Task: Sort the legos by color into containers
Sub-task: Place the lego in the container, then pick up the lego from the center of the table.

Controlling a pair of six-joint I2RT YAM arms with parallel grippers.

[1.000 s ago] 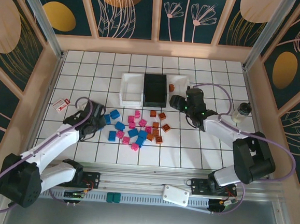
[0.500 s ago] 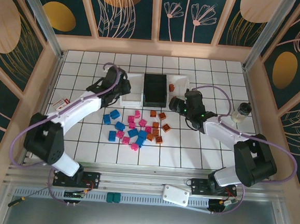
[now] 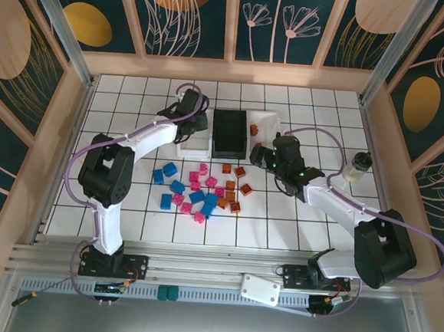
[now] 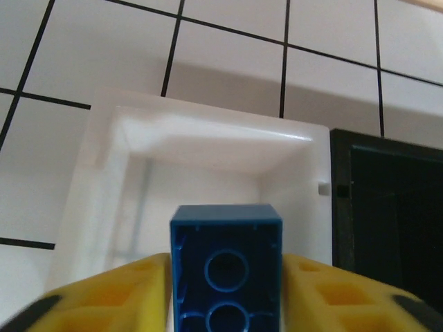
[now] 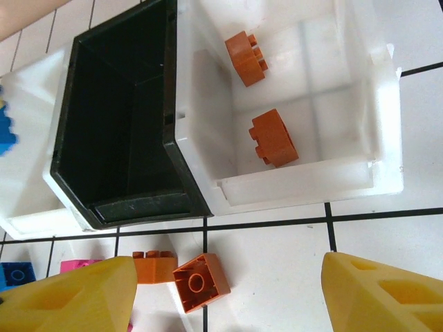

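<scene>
left gripper (image 4: 226,280) seemingly clamped on blue lego (image 4: 226,238), above left white container (image 4: 201,146), right gripper (image 5: 228,277) spread apart

Setting: robot lab test cell. White gridded table (image 3: 279,224) fenced on three sides by wood-framed panels (image 3: 195,18) printed with leaves; aluminium rail (image 3: 213,274) along the table's near edge, bearing robot arm mounts (image 3: 305,276) and loose cabling (image 3: 425,228)

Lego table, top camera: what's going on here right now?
Two robot arms are sorting bricks by color. The left pincer holds a blue brick over the left white tray. The right pincer hangs open near the right white tray, which has two orange bricks in it. The black tray looks empty; most loose bricks lie on the table.
</scene>
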